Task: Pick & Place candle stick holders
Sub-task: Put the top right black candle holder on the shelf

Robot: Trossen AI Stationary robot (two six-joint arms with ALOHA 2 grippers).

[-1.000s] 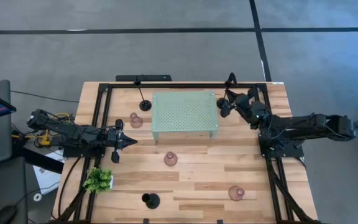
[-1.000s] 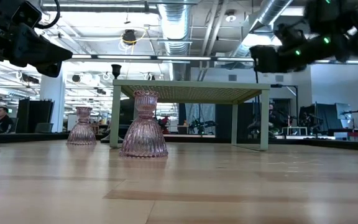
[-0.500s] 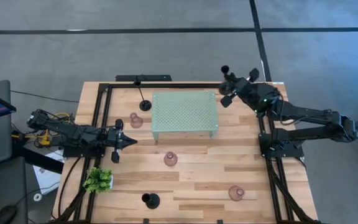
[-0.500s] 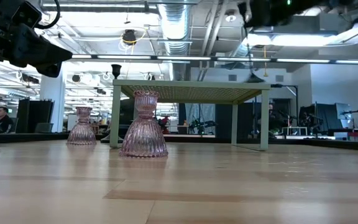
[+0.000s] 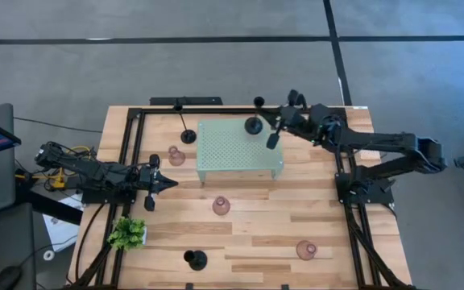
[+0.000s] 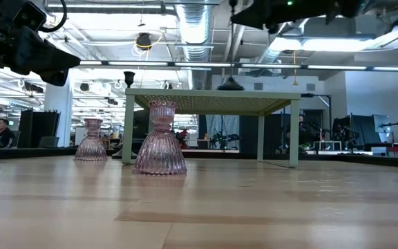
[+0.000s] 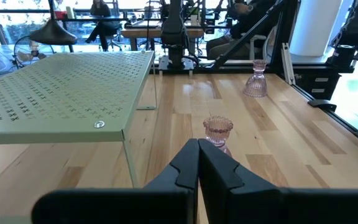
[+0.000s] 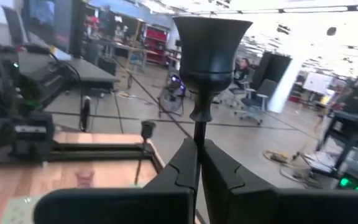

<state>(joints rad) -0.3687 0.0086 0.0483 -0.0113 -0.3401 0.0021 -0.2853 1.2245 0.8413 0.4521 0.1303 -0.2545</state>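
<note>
My right gripper [image 5: 267,121] is shut on a black candle stick holder [image 5: 254,125] over the far right part of the pale green perforated stand [image 5: 232,153]. In the low view its round base [image 6: 231,84] sits at or just above the stand's top; I cannot tell which. My left gripper [image 5: 167,184] is shut and empty at the table's left side. A second black holder [image 5: 187,135] stands far left and a third [image 5: 194,258] at the near edge. Three pink holders stand on their wide bases [image 5: 176,155], [image 5: 221,205], [image 5: 305,250]. My right gripper pinches the black holder's thin stem [image 8: 197,127] between its two fingers, just under the cup [image 8: 211,37]. The fingers come level from the table's right side and lie across the stem. The holder hangs upright, its base down by the stand's top.
A small green plant [image 5: 127,234] stands at the near left. A black frame rail [image 5: 135,161] runs along the table's left side and another [image 5: 353,217] along the right. The wood between the pink holders is bare.
My right gripper has gone up and toward the table's left edge, from the far right corner to above the stand's far right part. The black holder has gone with it, lifted off the table and still upright. The gripper has stayed shut on the stem.
</note>
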